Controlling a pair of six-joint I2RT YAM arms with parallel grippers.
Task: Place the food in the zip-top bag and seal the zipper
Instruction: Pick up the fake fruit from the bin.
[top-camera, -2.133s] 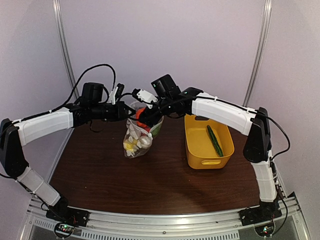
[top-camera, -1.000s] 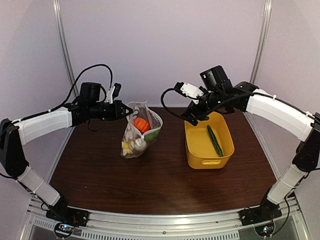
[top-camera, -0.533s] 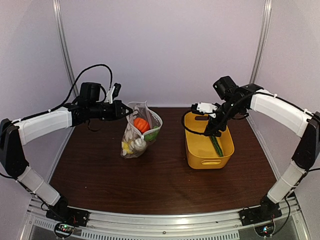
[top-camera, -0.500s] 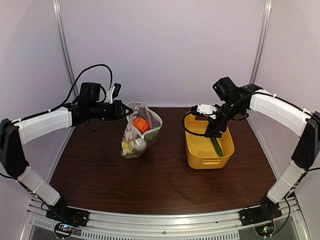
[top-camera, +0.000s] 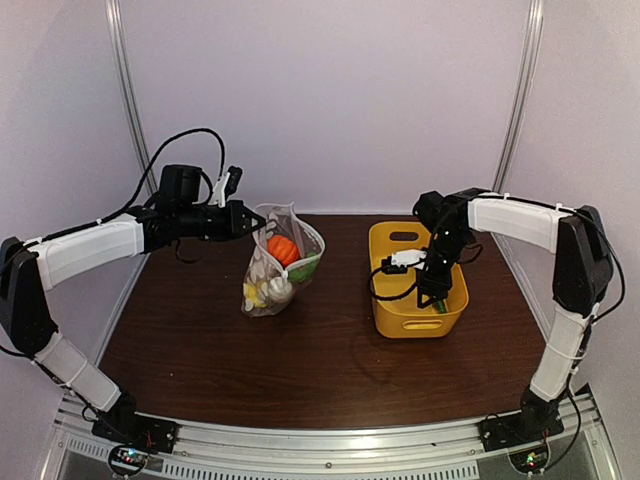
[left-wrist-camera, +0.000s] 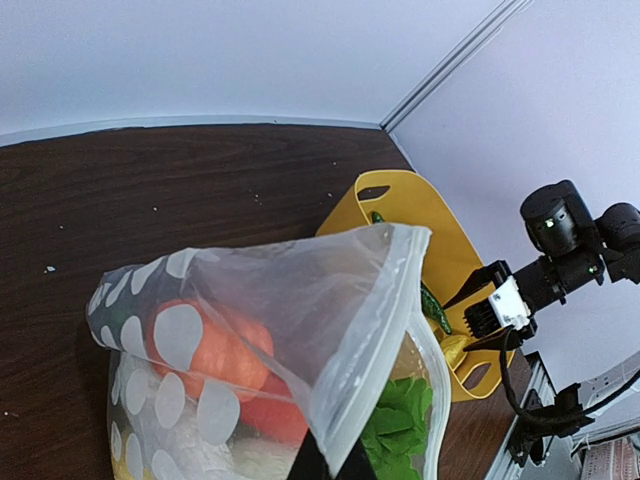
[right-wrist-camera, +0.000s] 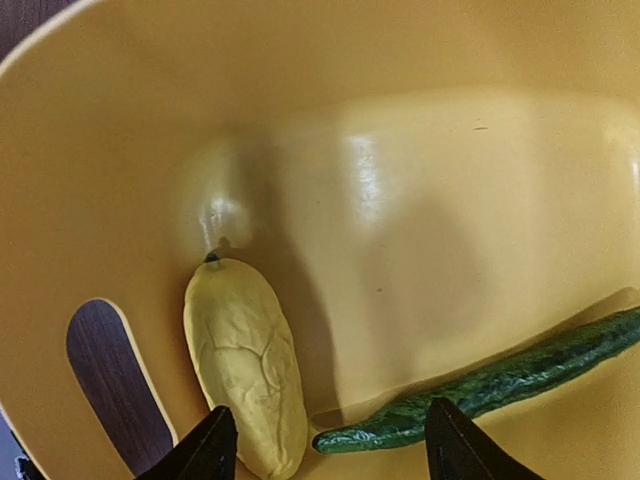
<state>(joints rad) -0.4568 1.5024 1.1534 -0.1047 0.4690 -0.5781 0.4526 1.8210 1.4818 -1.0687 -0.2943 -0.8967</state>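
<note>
Yellow basket (top-camera: 405, 325), green cucumber (right-wrist-camera: 520, 375), white-dotted clear bag (left-wrist-camera: 290, 290)

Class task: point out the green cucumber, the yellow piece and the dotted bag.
green cucumber (right-wrist-camera: 490, 387): right wrist view, mid-body.
yellow piece (right-wrist-camera: 246, 350): right wrist view, its middle.
dotted bag (left-wrist-camera: 300, 292): left wrist view, clear upper wall.

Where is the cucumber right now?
The cucumber lies inside the yellow basket, on the right in the top view. It is beside a yellow vegetable, just under the open right tool.
</note>
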